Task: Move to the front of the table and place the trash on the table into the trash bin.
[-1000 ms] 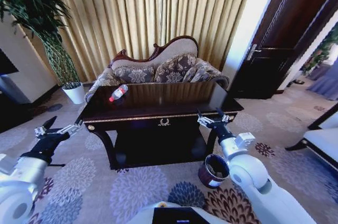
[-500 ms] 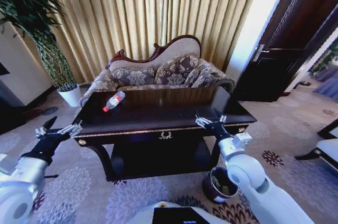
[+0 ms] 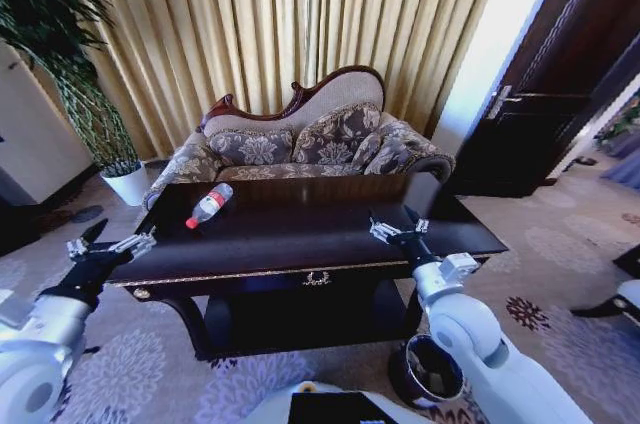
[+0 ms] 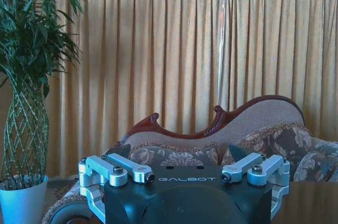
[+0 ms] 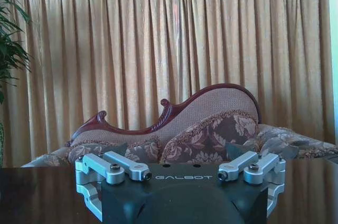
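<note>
Clear bottle (image 3: 209,204), red cap and label, lies on the dark glossy table (image 3: 330,244). Both hands released, empty: left hand (image 3: 110,243), right hand (image 3: 398,228).

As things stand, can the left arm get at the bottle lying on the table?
Probably yes. The left gripper is open beside the table's left end, and the bottle lies on its side on that end, nothing between them. Whether the arm stretches that far is uncertain.
</note>
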